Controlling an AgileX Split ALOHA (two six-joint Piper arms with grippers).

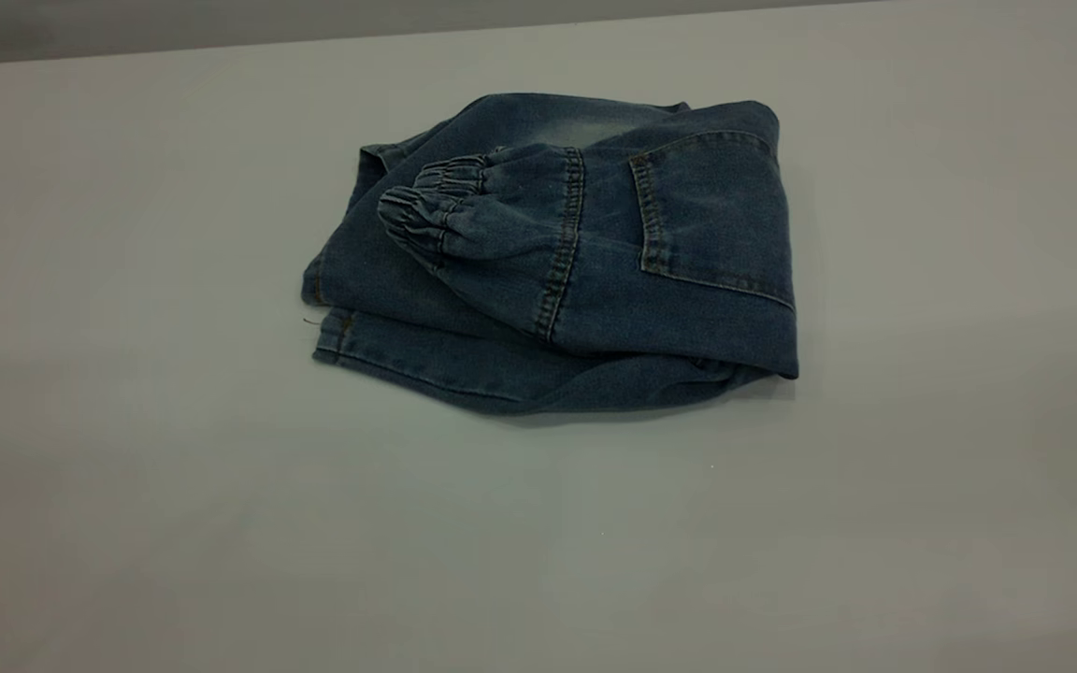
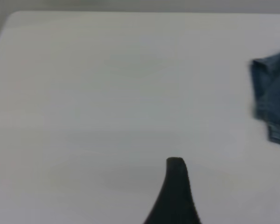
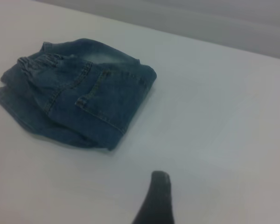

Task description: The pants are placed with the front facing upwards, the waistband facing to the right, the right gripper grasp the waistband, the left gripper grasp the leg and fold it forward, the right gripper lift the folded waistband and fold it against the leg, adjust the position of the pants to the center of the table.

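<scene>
Pale counter (image 1: 127, 467): pants (image 1: 557, 271) sit folded mid-counter, waistband (image 1: 426, 210) on top. You can't tell either end effector's finger state; both are clear of the denim. Risk: your centering nudge drags the top layer, unfolding the stack.

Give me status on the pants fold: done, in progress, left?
Done: the pants lie folded in a compact bundle, the waistband gathered on top. They sit roughly mid-table.
In hand: nothing; the left gripper and right gripper are both off the denim, over bare table.
Left: apparently nothing beyond minor centering.
</scene>
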